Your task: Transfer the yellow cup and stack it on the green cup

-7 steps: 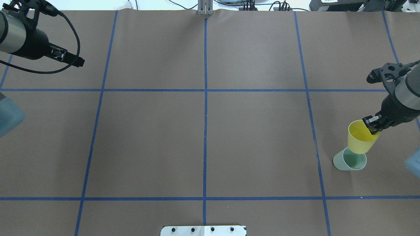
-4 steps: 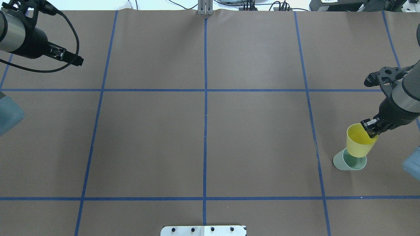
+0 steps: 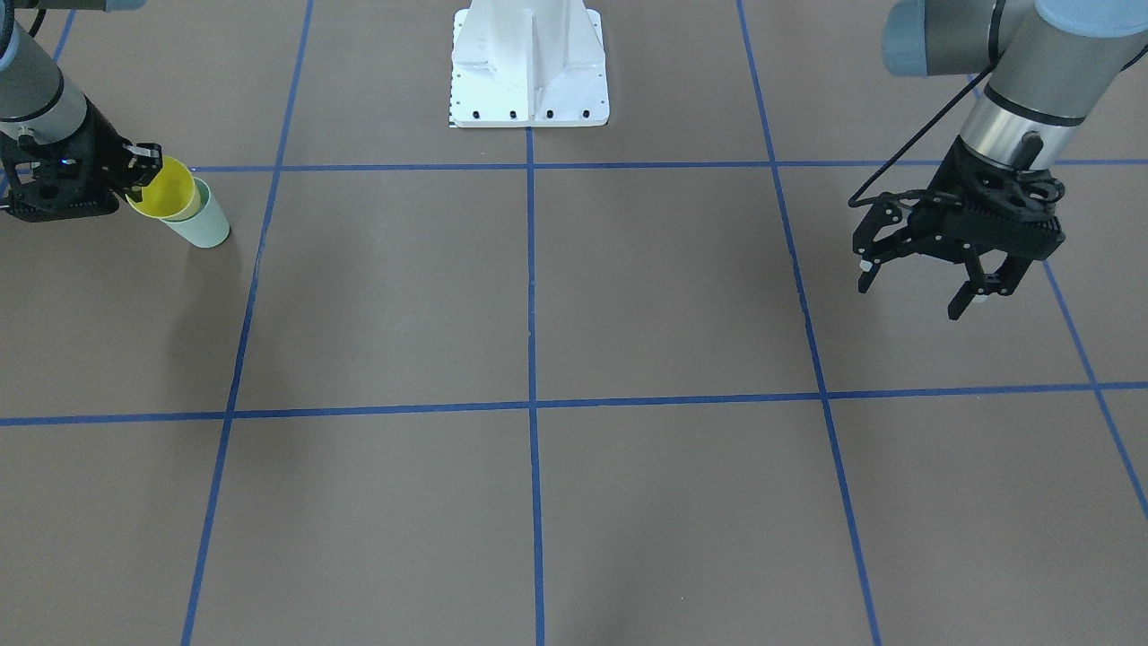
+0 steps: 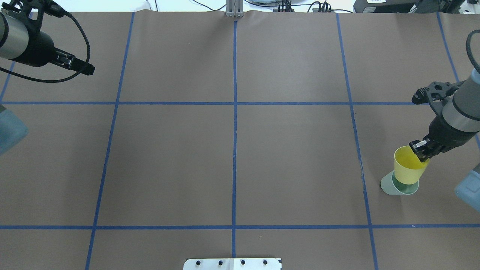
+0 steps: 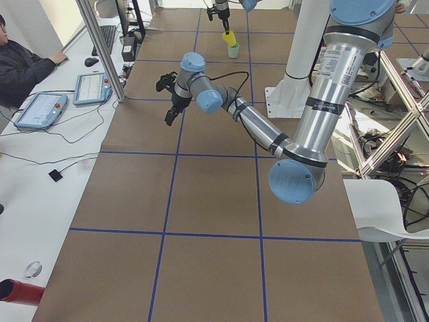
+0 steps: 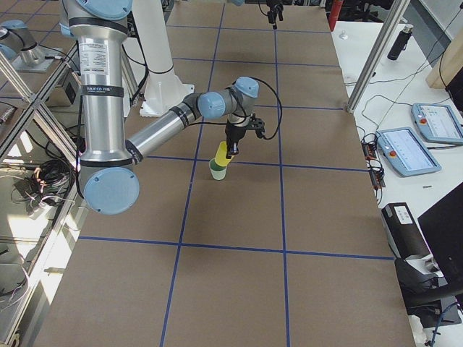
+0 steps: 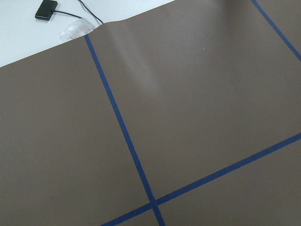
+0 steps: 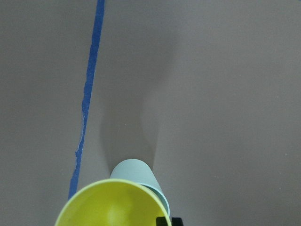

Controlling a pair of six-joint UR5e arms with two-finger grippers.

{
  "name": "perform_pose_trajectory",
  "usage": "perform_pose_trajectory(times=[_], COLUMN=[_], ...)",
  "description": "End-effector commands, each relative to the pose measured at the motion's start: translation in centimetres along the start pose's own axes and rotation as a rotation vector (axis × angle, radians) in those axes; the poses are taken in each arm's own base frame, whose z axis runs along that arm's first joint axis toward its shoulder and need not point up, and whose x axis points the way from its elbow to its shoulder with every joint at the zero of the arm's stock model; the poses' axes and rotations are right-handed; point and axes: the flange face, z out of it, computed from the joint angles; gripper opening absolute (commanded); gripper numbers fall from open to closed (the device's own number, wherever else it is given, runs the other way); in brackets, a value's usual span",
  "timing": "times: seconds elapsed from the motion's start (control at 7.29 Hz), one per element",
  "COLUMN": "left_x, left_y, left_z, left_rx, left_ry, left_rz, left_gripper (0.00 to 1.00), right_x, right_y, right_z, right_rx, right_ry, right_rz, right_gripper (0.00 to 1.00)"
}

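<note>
My right gripper [image 4: 420, 149] is shut on the rim of the yellow cup [image 4: 408, 167] and holds it tilted over the pale green cup [image 4: 395, 186]. The yellow cup's base is at the green cup's mouth. The green cup stands upright on the table at my far right. The front view shows the yellow cup [image 3: 166, 190], the green cup [image 3: 206, 229] and the right gripper [image 3: 134, 166]. The right wrist view shows the yellow rim [image 8: 110, 207] over the green cup [image 8: 134, 173]. My left gripper [image 3: 964, 287] is open and empty, hovering far off at my left.
The brown table cover carries a blue tape grid [image 4: 234, 112]. The white robot base plate [image 3: 529, 90] sits at the near middle edge. The cups stand close to the table's right end. An operator [image 5: 23, 67] and tablets are beside the table's far side.
My right gripper has lowered the yellow cup towards the green cup and shifted it slightly left. The left arm has barely moved.
</note>
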Motion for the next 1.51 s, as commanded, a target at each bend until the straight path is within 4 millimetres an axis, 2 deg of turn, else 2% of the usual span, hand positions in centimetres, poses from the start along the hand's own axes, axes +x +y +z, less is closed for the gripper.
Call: perform_pose_trajectory(times=[0.0, 1.1, 1.24, 1.37], left_x=[0.1, 0.0, 0.0, 0.0], left_y=[0.0, 0.0, 0.0, 0.0], left_z=[-0.1, -0.1, -0.1, -0.1], left_rx=[0.002, 0.000, 0.001, 0.001], left_ry=[0.001, 0.002, 0.000, 0.000], left_rz=[0.001, 0.000, 0.000, 0.000], left_gripper=[1.00, 1.00, 1.00, 1.00], right_x=[-0.5, -0.1, -0.1, -0.2], right_y=[0.2, -0.2, -0.3, -0.3], right_z=[0.4, 2.4, 2.6, 2.5], right_rx=[-0.010, -0.045, -0.048, -0.045], right_ry=[0.001, 0.019, 0.020, 0.018], right_rz=[-0.007, 0.002, 0.004, -0.003], right_gripper=[0.00, 0.00, 0.20, 0.64])
